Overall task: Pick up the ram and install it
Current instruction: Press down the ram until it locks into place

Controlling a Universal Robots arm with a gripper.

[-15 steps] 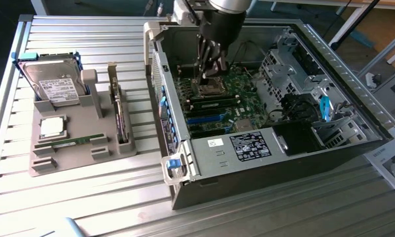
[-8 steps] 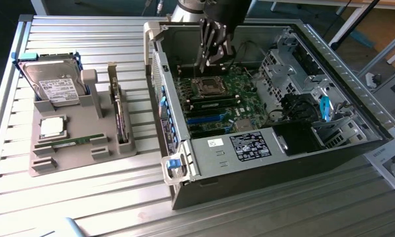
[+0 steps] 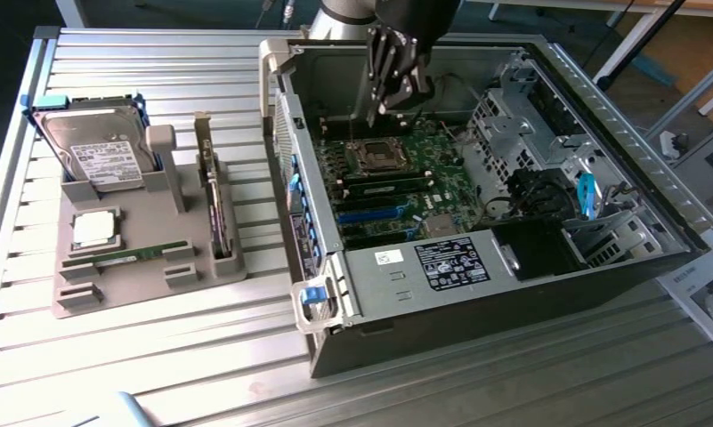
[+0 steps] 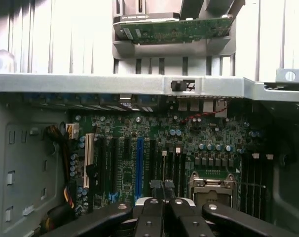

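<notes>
My gripper [image 3: 394,100] hangs inside the open computer case [image 3: 641,178], above the motherboard [image 3: 392,178] near the empty processor socket [image 3: 376,156]; fingers pressed together, nothing between them. In the wrist view the gripper [image 4: 163,185] points down at the dark slots beside the blue slot [image 4: 139,168]. The ram [image 3: 136,255] stands on its long edge in a groove of the grey parts holder [image 3: 118,289], on the slatted metal tabletop [image 3: 154,356] toward the exterior view's left edge, just below the square silver processor chip [image 3: 95,229] and well apart from the case. Hard drive [image 3: 95,156] stands in the holder's far end; an expansion card [image 3: 220,209] stands on edge in its side slot. Judgement: the ram is a thin, stiff green board, very light, smooth-faced, fragile at chips and contact edge. Best taken by the two faces near mid-length, narrow pinch, gentle force. The holder looks matte moulded plastic; the case is bare sheet steel.
</notes>
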